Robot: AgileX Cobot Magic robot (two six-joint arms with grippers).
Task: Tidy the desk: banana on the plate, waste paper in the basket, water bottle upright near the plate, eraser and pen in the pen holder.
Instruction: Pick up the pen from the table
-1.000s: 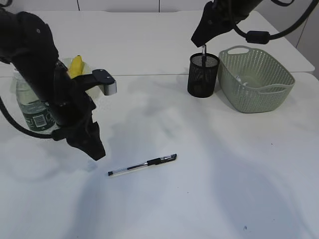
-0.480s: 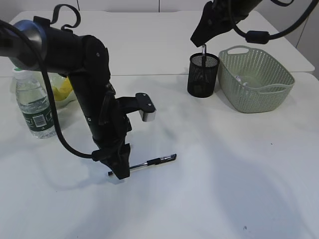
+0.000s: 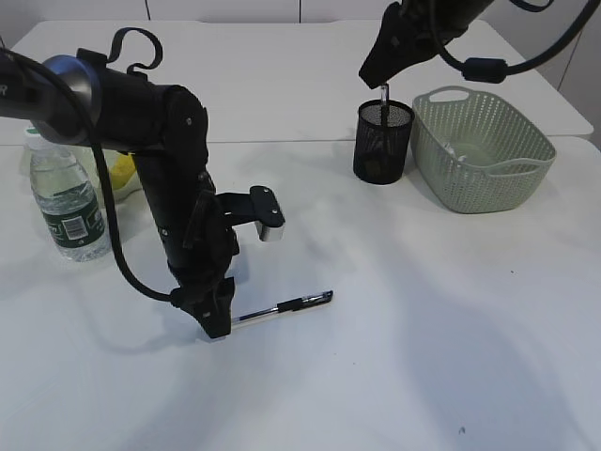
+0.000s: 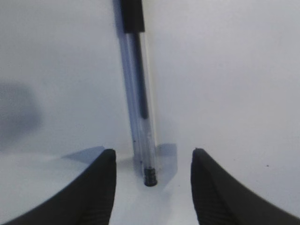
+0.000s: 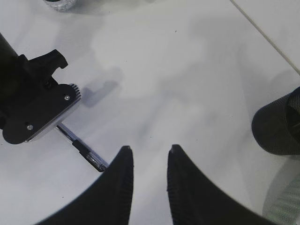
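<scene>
The pen lies flat on the white surface in the lower middle of the exterior frame, its clear end between the spread fingers of the left end effector, which is released and grips nothing. At the upper right, the right end effector hangs over the black mesh pen holder, parted and empty, beside the green basket. The water bottle stands upright at far left.
</scene>
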